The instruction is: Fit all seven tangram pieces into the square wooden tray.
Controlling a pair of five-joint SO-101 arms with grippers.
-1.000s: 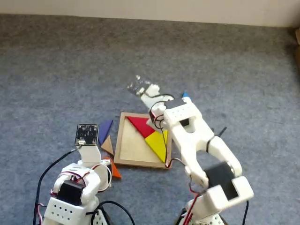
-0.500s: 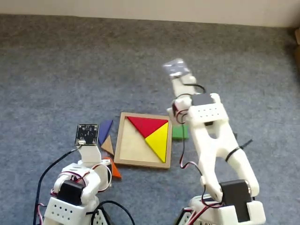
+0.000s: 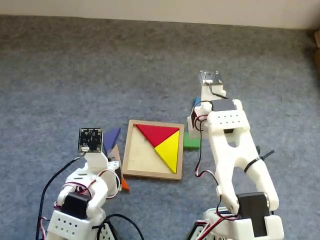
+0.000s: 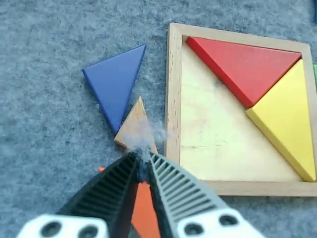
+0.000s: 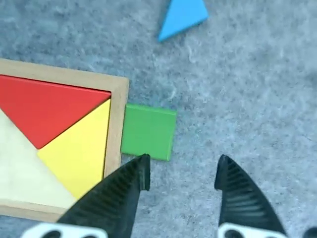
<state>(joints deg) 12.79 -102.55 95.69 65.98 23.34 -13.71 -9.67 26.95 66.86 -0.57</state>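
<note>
The square wooden tray holds a red triangle and a yellow triangle in its right half. Left of the tray lie a dark blue triangle, a tan triangle and an orange piece. My left gripper is shut, its tips at the tan triangle's near corner. A green square lies against the tray's right rim. A light blue triangle lies farther off. My right gripper hangs open just beside the green square, holding nothing.
Everything lies on grey carpet. The left half of the tray floor is bare wood. A pale wall edge runs along the far side in the high view. Open carpet spreads beyond the tray and to the far right.
The right arm has swung from above the tray to its right side, uncovering the green square. The left arm has shifted only slightly, now covering more of the orange piece.
</note>
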